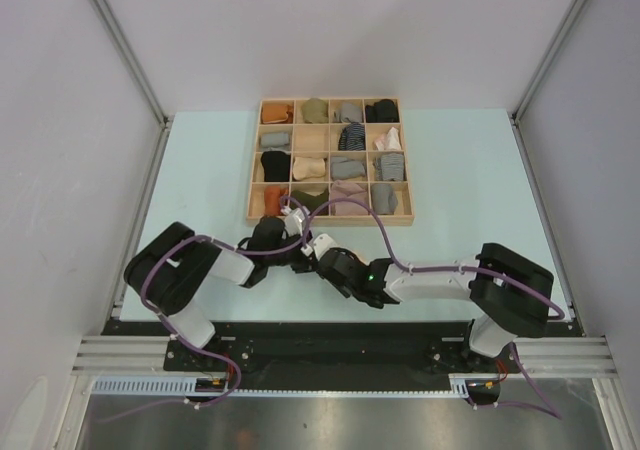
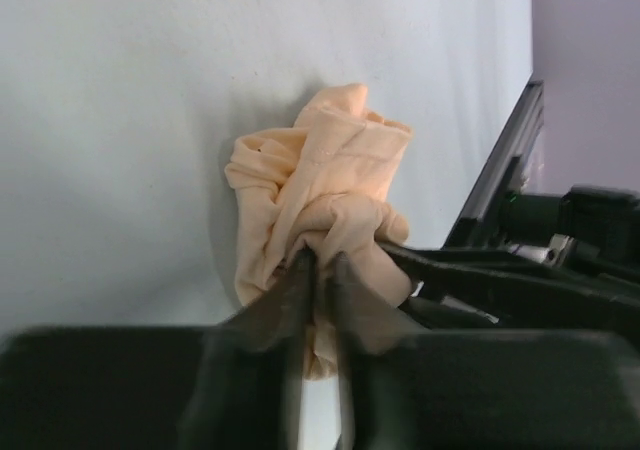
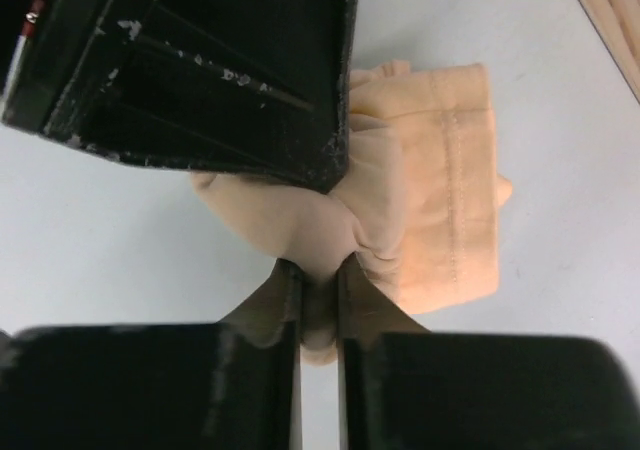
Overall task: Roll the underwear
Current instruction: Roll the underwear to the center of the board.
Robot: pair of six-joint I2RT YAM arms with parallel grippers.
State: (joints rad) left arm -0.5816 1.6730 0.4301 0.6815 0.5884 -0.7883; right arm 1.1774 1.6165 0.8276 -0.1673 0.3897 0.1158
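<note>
The pale cream underwear (image 2: 320, 170) lies bunched on the pale blue table, just in front of the wooden tray. My left gripper (image 2: 320, 262) is shut on a fold of it at its near side. My right gripper (image 3: 320, 273) is shut on another fold of the same garment (image 3: 440, 200). The two grippers meet tip to tip in the top view, left (image 1: 298, 254) and right (image 1: 320, 260), and they hide the cloth there. The left gripper's black body (image 3: 220, 70) lies over part of the garment in the right wrist view.
A wooden compartment tray (image 1: 330, 220) stands behind the grippers, holding several rolled cloths: orange (image 1: 277, 113), black (image 1: 381, 111), grey, olive and striped. Its corner shows in the right wrist view (image 3: 612, 10). The table's black front rail (image 2: 500, 170) lies near the cloth.
</note>
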